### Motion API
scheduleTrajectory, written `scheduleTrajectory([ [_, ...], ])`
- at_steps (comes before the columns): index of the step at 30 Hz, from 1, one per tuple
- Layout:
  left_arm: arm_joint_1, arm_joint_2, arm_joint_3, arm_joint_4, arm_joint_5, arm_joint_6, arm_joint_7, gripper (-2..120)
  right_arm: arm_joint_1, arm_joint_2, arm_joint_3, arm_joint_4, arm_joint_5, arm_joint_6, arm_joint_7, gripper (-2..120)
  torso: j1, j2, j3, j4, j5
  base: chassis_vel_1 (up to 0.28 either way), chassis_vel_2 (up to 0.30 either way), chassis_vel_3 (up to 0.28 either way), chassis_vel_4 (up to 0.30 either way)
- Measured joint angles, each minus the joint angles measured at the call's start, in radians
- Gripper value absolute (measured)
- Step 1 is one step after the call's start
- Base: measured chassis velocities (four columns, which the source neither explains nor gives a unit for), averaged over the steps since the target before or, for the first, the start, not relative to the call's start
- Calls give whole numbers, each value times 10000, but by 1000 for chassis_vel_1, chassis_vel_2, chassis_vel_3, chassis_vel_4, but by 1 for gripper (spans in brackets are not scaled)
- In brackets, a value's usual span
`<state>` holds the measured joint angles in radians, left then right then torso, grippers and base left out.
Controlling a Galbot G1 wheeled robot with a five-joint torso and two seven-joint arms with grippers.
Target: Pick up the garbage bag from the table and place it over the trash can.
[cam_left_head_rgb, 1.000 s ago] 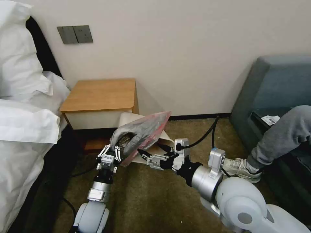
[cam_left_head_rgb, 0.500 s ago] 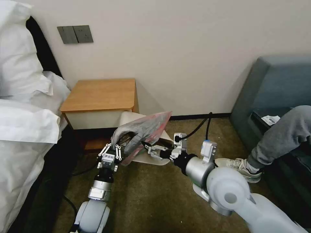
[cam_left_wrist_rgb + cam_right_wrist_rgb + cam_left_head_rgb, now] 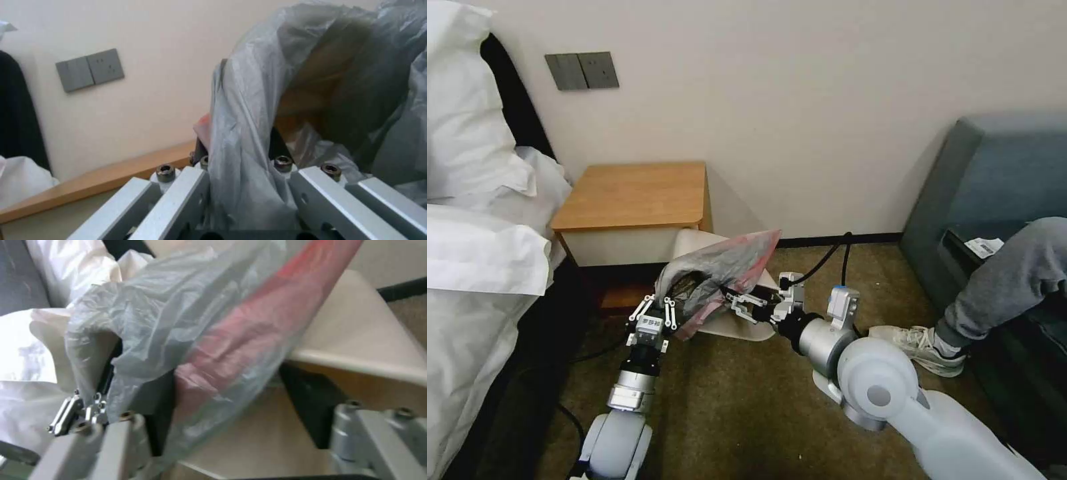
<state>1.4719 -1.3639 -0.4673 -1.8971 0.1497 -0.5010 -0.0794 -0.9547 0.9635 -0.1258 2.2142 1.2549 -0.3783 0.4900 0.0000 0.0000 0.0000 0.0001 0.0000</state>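
The table [image 3: 634, 195] stands bare against the wall, and just beside it on the carpet sits the trash can [image 3: 740, 327], so the bag has little way to travel. The garbage bag [image 3: 724, 267] hangs partly over the can's rim, its pink-banded mouth drooping, ready, I judge, to be spread. My left gripper [image 3: 654, 309] is clamped on the bag's grey edge to hold it up, while my right gripper [image 3: 730, 302] reaches in with fingers closing around the opposite fold.

A bedroom (hotel-like): white-sheeted bed [image 3: 474, 267], bedside table [image 3: 634, 197], carpet [image 3: 734, 407]
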Motion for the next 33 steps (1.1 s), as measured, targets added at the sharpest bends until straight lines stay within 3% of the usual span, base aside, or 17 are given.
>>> scheduleTrajectory([
  [16, -62, -52, -15, 0, -198, 44, -56, 7, -275, -292, 342, 254, -338, 38, -295, 0, 0, 0, 0, 0, 0, 0, 0, 0, 0],
  [33, -281, -174, 71, -64, -569, 554, -1084, 7, -718, -604, 938, 1009, -326, -140, -338, 0, 1, 0, 0, -2, 0, 0, 0, 0, 0],
])
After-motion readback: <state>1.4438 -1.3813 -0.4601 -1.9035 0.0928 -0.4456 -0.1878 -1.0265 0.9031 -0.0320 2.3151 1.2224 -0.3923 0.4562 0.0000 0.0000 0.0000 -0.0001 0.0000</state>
